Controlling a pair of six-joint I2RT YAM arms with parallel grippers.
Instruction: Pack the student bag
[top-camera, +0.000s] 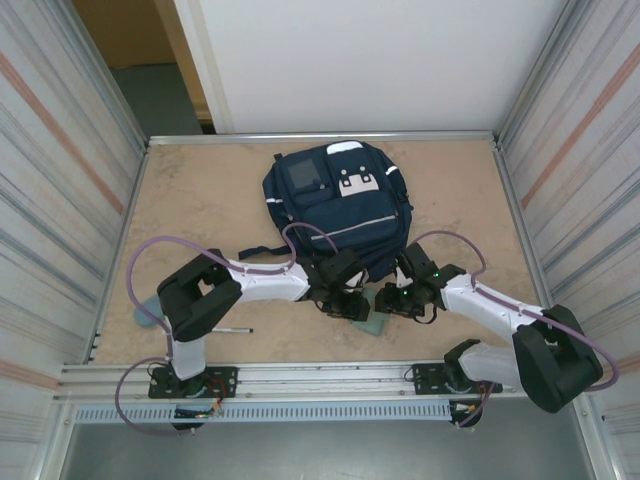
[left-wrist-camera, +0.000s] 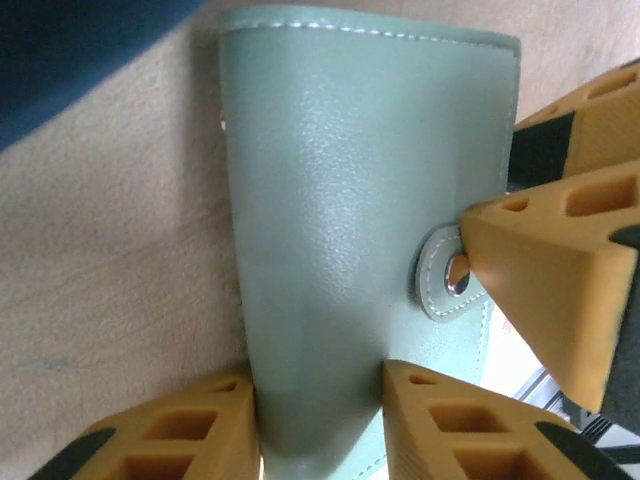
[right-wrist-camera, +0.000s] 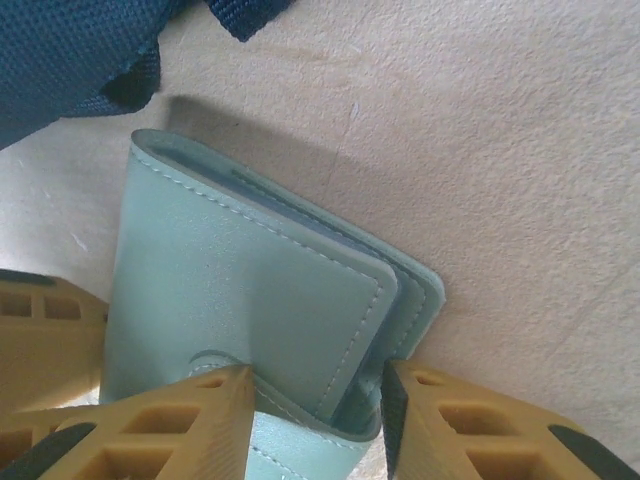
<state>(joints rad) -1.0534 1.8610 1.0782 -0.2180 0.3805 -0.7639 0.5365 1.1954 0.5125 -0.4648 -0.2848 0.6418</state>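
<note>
Close to the middle of the tabletop's (top-camera: 200, 200) near edge sits a pale green stitched leather wallet (left-wrist-camera: 330, 200) with a metal snap (left-wrist-camera: 455, 272). The left gripper (left-wrist-camera: 318, 400) has its orange fingers (left-wrist-camera: 190, 430) pinching the wallet's sides, and the right gripper (right-wrist-camera: 315, 385) is partly open around one corner. Further back, the navy-blue fabric backpack (top-camera: 335, 205) lies flat by the middle of the far edge.
</note>
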